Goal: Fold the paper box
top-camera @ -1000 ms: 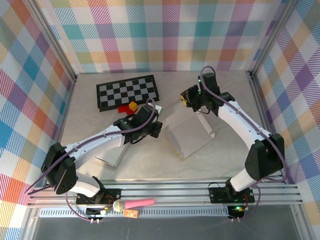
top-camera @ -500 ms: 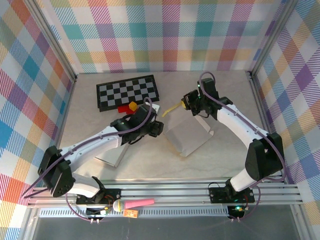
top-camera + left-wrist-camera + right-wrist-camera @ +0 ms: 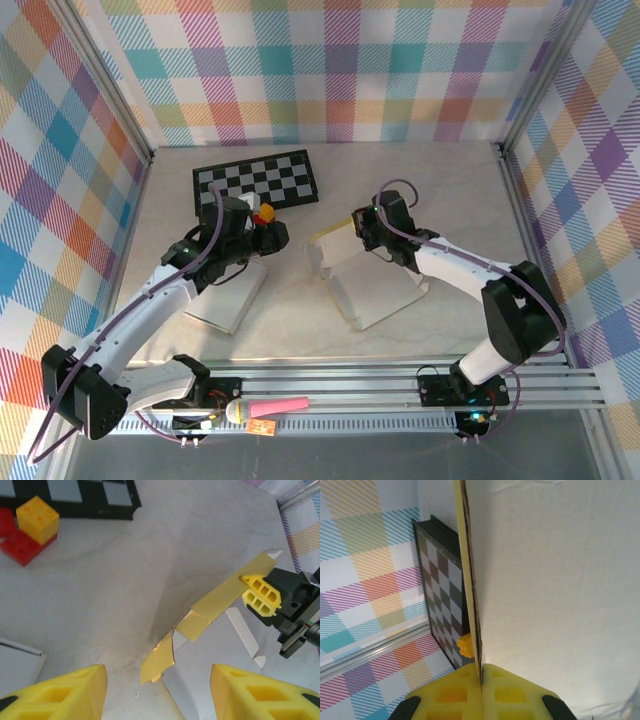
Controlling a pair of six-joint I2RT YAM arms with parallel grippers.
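On near rail [image 3: 400, 385]: pink stick [image 3: 285, 405]. On table [image 3: 460, 200], right of centre: paper box [image 3: 365, 285], partly unfolded, mostly flat, far-left flap [image 3: 220, 602] raised. Left of it, under left arm: flat white sheet [image 3: 225, 300]. Right gripper [image 3: 481, 672] clamped tight on edge of that yellow-faced flap. Left gripper [image 3: 157, 687] with fingers well apart, nothing between them, hovering over table left of box. Further back: yellow brick [image 3: 37, 515] against red brick [image 3: 20, 545], just beside near edge of chessboard [image 3: 255, 183].
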